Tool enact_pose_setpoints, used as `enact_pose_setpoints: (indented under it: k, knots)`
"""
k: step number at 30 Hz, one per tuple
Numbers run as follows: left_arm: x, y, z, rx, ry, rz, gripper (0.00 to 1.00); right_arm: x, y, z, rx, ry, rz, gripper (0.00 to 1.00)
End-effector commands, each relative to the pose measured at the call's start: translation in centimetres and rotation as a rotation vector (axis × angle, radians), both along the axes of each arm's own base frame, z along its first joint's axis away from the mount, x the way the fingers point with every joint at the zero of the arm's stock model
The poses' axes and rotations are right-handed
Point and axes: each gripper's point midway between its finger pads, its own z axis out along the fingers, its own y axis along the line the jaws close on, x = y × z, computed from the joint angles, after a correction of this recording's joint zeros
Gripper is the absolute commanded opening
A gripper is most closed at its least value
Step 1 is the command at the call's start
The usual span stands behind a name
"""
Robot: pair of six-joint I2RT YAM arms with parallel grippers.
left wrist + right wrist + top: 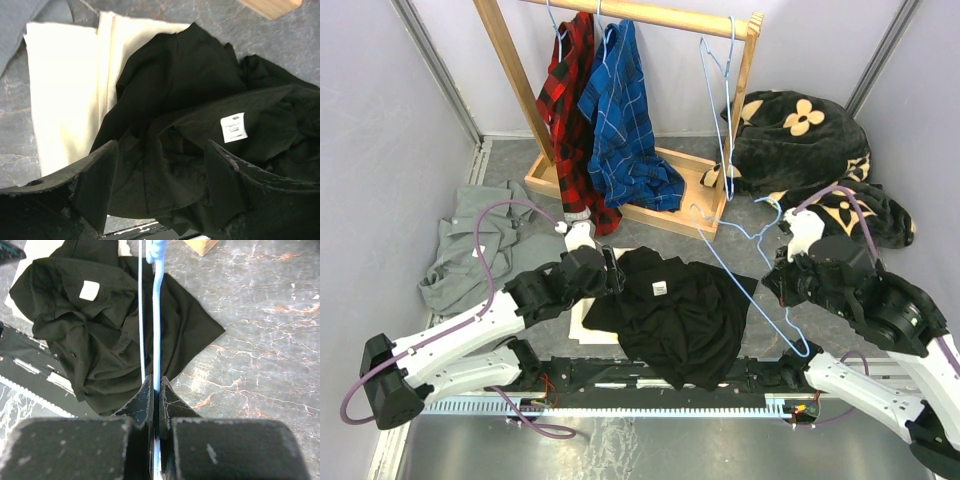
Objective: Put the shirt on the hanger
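Top external view: the hanger (760,303) is held beside the crumpled shirt (670,320), and nothing has been threaded yet.

The black shirt is bunched on the table (260,340) between the two arms, partly over a cream cloth (65,85), with its white label (234,127) turned up. The light-blue wire hanger is pinched in the right claw (155,390), whose jaws are closed tight on it, and its frame is held in the air above the shirt's right edge. The left claw (162,160) is spread wide over the folds beside the label, and nothing is seen gripped in it. The step in hand is judged to be taking hold of the collar. Next, the fabric near the label would need to be pinched and lifted so that an opening is made for one hanger arm.
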Motion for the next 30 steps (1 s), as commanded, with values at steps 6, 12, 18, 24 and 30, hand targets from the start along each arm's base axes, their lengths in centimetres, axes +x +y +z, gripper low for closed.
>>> enact_pose_setpoints:
  k: [6, 12, 18, 24, 30]
  knots:
    - [-1.7, -2.3, -3.1, -0.118, 0.102, 0.038, 0.69, 0.7, -1.6, 1.1, 0.000, -0.060, -0.094, 0.00]
    - [-1.9, -3.3, -4.6, -0.056, 0.119, 0.045, 0.63, 0.3, -1.4, 1.0, 0.008, -0.057, -0.074, 0.00]
    - [-1.1, -3.2, -5.2, -0.008, 0.097, 0.060, 0.42, -0.6, -1.5, 1.5, 0.006, -0.076, -0.008, 0.00]
    - [-0.6, -3.1, -5.4, 0.029, 0.069, 0.038, 0.10, -1.7, -1.0, 2.2, 0.008, -0.076, 0.089, 0.00]
    - [-0.3, -2.3, -4.6, 0.078, 0.039, 0.021, 0.05, -2.4, 0.3, 2.6, 0.041, -0.057, 0.169, 0.00]
